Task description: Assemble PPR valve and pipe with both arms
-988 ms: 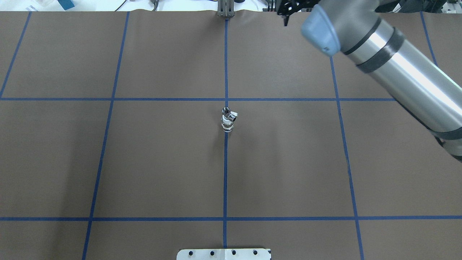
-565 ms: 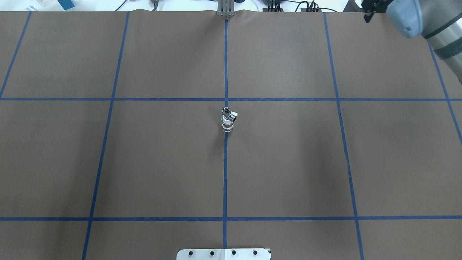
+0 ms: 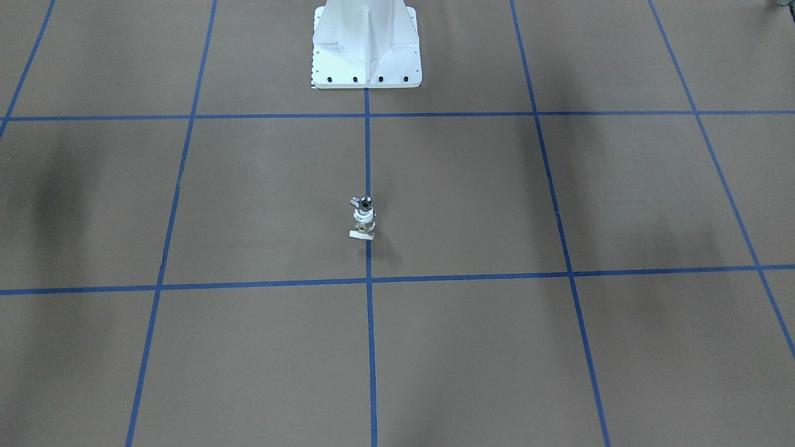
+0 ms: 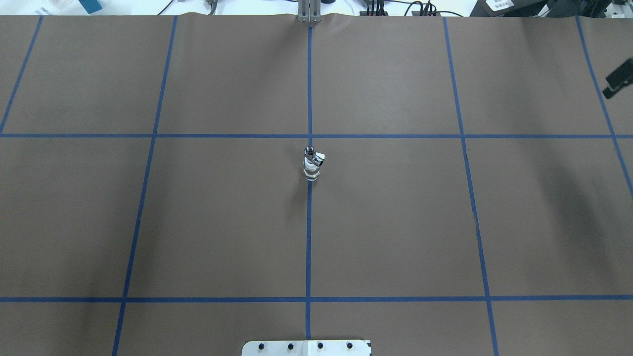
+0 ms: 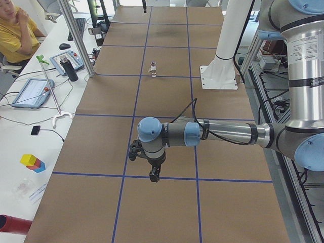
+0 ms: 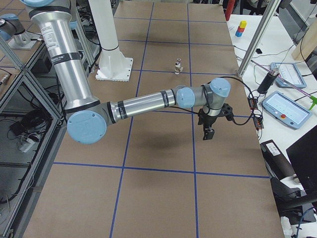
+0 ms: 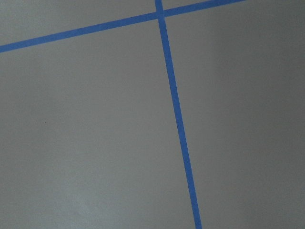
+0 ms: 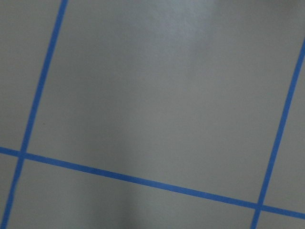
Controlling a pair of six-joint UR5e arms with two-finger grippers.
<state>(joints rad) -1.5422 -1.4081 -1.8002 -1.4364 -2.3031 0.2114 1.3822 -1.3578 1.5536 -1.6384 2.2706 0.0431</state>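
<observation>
The PPR valve [image 3: 364, 220] stands upright at the table's centre on the blue centre line, with a white ring and a whitish tab at its foot. The shiny silver pipe [image 3: 365, 202] sits on top of it as one stack. The stack also shows in the overhead view [image 4: 311, 167] and both side views [image 5: 153, 69] [image 6: 178, 65]. No gripper touches it. My left gripper [image 5: 153, 176] hangs over the table's left end and my right gripper [image 6: 207, 134] over the right end. I cannot tell if either is open or shut. A black part of the right gripper [image 4: 619, 79] shows at the overhead view's right edge. Both wrist views show only paper and tape.
The white bolted pedestal [image 3: 366, 43] stands behind the stack. Blue tape lines [image 4: 309, 247] grid the brown paper. Aluminium posts [image 5: 76, 38] [image 6: 257, 39] stand at the operators' edge. Tablets [image 6: 287, 109], a dark bottle [image 5: 71, 70] and a seated person [image 5: 15, 30] are beyond it.
My right arm has swung out of the overhead view to the right, leaving only a black piece at the right edge. The valve and pipe stack has not moved.
</observation>
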